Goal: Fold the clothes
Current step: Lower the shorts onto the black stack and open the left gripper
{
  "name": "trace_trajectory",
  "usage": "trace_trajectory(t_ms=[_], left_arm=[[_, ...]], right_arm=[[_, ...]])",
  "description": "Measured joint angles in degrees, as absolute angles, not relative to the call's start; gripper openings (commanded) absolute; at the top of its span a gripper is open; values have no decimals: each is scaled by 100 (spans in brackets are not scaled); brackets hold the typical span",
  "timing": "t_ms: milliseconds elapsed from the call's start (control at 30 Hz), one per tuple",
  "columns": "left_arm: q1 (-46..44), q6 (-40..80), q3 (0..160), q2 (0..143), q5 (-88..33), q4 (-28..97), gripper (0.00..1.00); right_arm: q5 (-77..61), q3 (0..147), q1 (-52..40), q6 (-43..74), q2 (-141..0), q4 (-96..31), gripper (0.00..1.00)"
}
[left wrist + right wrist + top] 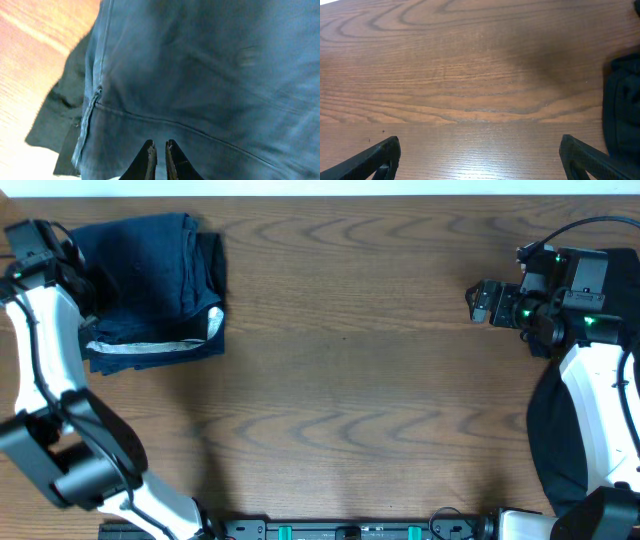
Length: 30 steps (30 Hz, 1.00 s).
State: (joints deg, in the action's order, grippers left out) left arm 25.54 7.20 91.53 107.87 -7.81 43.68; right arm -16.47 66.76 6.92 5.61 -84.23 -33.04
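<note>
Garment (150,280): folded, far-left corner. Left gripper (159,146): nearly closed over it, nothing visibly pinched. Right gripper (480,150): wide open, empty. Risk: a snagged tip could drag the fold apart.

Wooden table (380,380): dark brown, bold wavy grain.

The wood-grain table (350,350) carries a folded dark blue garment (150,280) at its far left corner.
</note>
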Motion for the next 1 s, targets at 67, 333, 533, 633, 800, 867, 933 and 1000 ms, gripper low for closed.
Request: trace_trajectory(t_ms=[67,333,533,633,800,867,933,1000], left_arm=[[2630,775,9137,11050,-738,4368,10],[2921,1031,9122,11542,-760,4482,9],[2864,1083,9122,11295,-963,4453,9],[2755,1194,9122,10807,-1039,4407,6],[2349,1229,9233,9856,-1374,4355,6],[2169,1232,9284,9769,-1500,4333,6],[1957,1243,9286,9826,-1599,4318,6],[1772,1247,9271,9998,-1653,4289,6]], right_arm=[[-1647,6676,692,561,-8423,-3304,99],[-1647,6676,692,558,-8423,-3304,99],[-1647,6676,692,558,-8423,-3301,99],[-1647,6676,692,561,-8423,-3301,99],[-1647,6676,692,561,-8423,-3301,99],[-1647,6676,692,558,-8423,-3304,99],[-1647,6676,692,558,-8423,-3301,99],[-1647,6676,692,561,-8423,-3304,99]])
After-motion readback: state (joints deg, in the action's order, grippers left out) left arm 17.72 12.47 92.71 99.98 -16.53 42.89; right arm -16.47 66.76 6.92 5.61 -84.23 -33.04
